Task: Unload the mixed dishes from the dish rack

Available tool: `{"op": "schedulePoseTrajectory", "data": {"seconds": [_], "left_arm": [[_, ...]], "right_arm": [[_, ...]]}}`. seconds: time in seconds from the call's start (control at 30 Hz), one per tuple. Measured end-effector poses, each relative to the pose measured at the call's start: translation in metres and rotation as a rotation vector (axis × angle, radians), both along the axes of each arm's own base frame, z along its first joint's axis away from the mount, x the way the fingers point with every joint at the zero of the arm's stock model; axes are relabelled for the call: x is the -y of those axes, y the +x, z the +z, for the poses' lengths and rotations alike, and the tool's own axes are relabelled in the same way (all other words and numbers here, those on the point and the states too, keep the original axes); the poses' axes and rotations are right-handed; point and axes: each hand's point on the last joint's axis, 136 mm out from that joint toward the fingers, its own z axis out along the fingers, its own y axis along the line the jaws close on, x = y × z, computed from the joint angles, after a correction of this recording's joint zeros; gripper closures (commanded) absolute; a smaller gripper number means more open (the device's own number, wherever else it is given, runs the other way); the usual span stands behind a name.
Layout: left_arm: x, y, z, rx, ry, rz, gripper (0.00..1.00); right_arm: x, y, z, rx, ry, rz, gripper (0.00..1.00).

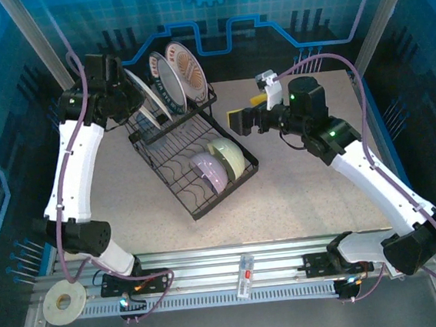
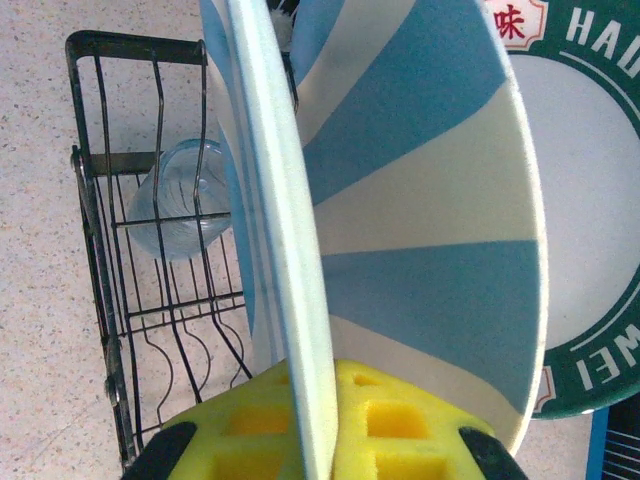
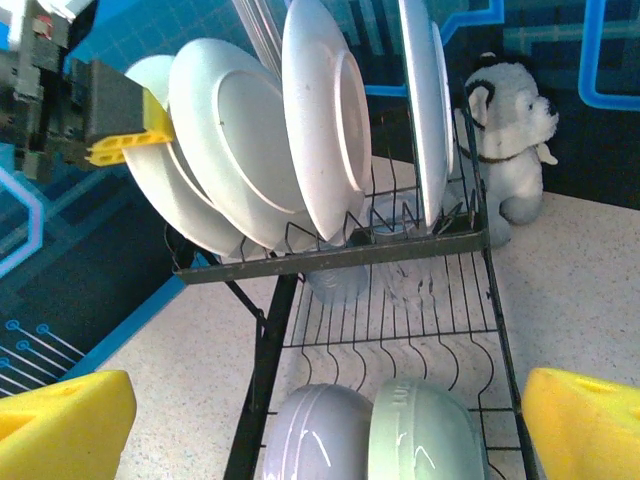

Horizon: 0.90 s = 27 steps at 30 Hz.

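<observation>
The black wire dish rack stands mid-table. Plates stand on edge in its raised tier. My left gripper is shut on the rim of the outermost blue-and-white striped plate, its yellow pads pressed on both faces. A second striped plate and a green-rimmed plate stand behind it, and an orange-rimmed plate is last. A clear tumbler lies under the tier. A lavender bowl and a pale green bowl sit in the lower tray. My right gripper hangs open beside the rack, facing it.
A grey-and-white dog figurine sits on the table behind the rack's far end. A roll of tape and a small clear vial lie on the near rail. Blue walls close in the table's left, back and right.
</observation>
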Motion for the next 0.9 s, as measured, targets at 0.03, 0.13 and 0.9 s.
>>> {"op": "schedulePoseTrajectory", "data": {"seconds": [0.03,0.13,0.9], "left_arm": [[0.000,-0.001,0.000,-0.001,-0.005,-0.001,1.00],[0.001,-0.008,0.002,0.003,-0.012,-0.007,1.00],[-0.015,-0.057,0.055,0.135,-0.061,0.046,1.00]], "right_arm": [[0.000,0.000,-0.002,-0.003,-0.005,-0.002,0.00],[0.001,0.001,-0.004,-0.002,-0.016,-0.007,0.00],[0.011,0.028,-0.005,0.009,-0.063,-0.112,0.00]]}}
